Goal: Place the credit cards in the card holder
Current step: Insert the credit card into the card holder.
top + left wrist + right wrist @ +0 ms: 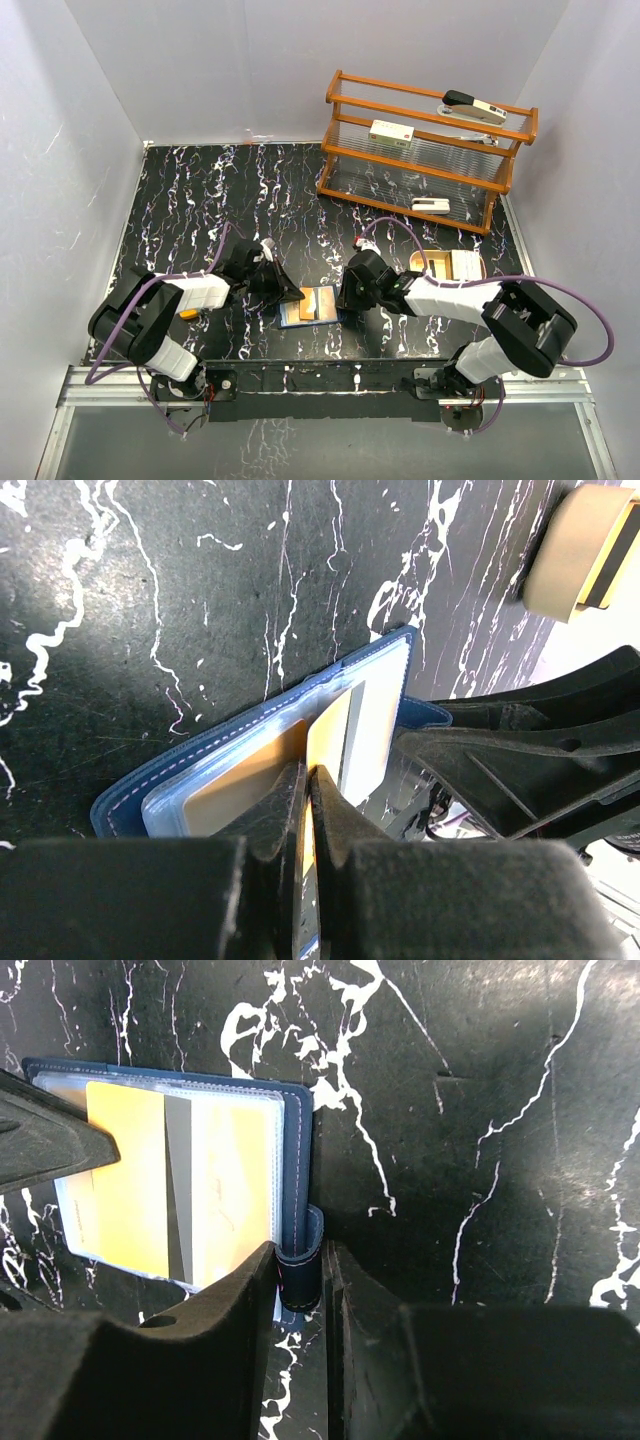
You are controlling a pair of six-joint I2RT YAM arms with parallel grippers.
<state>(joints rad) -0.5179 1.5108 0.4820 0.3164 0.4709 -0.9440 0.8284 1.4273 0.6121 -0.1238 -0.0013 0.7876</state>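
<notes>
Pinching an orange credit card in the left gripper, fingers shut narrow on its near edge. Holds it slanted over the clear sleeve of the card holder, far end lying across the tan pocket side; cannot tell whether tucked in or just on top. Shows a grey stripe down the card in right wrist view. Has the right gripper around the snap tab, fingers part open and not yet clamping it, with the open holder flat on the black marbled table. Sits near the front edge, between the 2 arms. Also in view: beige tray just beside the right arm, wooden rack well apart at far right with 3 white devices.
</notes>
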